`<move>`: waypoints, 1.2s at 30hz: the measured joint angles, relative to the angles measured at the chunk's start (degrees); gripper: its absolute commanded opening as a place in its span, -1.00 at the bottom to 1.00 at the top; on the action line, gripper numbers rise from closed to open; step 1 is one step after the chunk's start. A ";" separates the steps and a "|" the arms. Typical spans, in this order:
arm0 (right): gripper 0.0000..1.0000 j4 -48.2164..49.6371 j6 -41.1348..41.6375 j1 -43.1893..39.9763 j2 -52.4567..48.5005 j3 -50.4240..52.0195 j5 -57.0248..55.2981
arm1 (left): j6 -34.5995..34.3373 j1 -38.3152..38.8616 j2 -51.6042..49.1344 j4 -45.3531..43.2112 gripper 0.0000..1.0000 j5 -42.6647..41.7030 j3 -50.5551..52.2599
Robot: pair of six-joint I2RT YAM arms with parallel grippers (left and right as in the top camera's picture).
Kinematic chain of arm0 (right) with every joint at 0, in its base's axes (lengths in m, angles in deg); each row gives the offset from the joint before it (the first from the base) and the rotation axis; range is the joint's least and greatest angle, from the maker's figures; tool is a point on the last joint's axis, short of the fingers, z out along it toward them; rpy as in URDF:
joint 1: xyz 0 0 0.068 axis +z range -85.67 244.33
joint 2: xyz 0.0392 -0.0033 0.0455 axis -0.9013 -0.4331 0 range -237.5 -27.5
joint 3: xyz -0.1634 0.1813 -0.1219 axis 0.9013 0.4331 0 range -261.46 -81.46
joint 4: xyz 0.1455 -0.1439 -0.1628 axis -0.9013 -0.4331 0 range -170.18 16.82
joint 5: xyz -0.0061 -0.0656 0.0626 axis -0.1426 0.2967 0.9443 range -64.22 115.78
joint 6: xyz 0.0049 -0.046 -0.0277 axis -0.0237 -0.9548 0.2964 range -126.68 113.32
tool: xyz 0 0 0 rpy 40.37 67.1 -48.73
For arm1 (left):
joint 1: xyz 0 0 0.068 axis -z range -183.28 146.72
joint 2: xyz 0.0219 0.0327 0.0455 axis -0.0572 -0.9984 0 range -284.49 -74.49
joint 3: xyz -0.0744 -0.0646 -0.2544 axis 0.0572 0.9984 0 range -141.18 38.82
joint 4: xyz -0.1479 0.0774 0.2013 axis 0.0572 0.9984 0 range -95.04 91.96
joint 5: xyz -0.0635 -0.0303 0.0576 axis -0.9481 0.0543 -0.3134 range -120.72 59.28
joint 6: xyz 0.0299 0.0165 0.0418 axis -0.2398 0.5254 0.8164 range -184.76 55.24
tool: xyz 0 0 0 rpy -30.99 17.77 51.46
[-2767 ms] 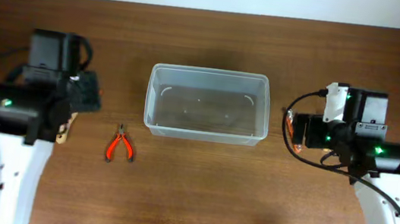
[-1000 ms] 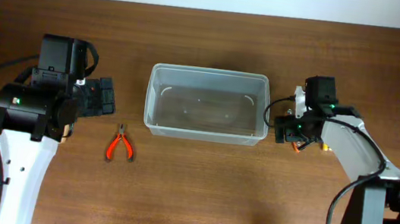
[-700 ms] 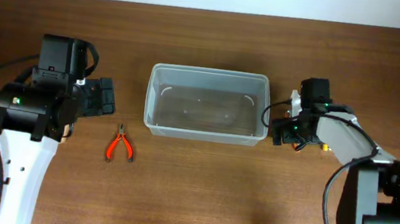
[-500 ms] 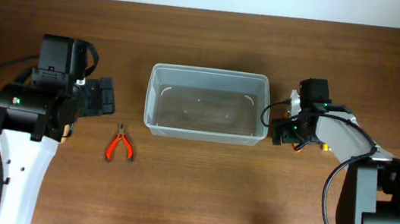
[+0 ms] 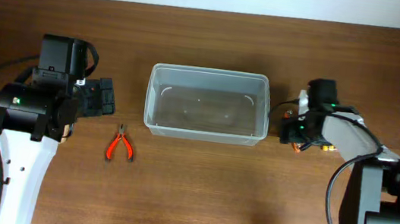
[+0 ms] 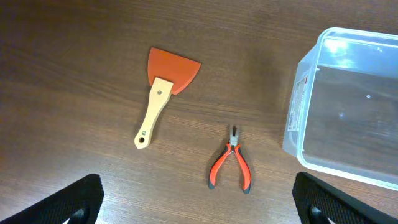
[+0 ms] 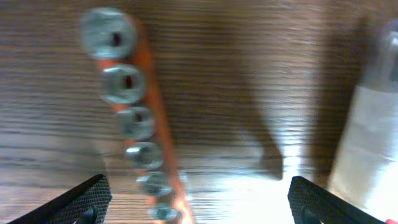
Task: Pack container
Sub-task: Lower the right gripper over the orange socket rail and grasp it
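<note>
Orange socket rail (image 7: 132, 121) under my right claw (image 7: 199, 204), spread wide.
Left claw (image 6: 199, 204) spread too, near pliers (image 6: 233, 151) toward the counter's (image 5: 190, 195) left edge; container (image 5: 204, 134) sits mid-counter.

The blurred orange rail of silver sockets (image 7: 134, 122) runs off the bottom edge. The clear plastic rectangular tub (image 6: 297, 106) is cropped at right. Overhead, the left arm (image 5: 28, 106) hides the wooden-handled orange scraper (image 6: 163, 93).

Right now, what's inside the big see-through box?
Nothing yet. The container holds no tools, and through its clear floor only the brown table shows. Nothing covers it in the overhead view, so no part of the inside is hidden.
</note>
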 measured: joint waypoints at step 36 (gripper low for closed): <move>-0.53 0.02 -1.62 -1.77 0.00 0.00 4.46 | 0.02 0.00 0.00 0.00 0.99 -0.22 0.00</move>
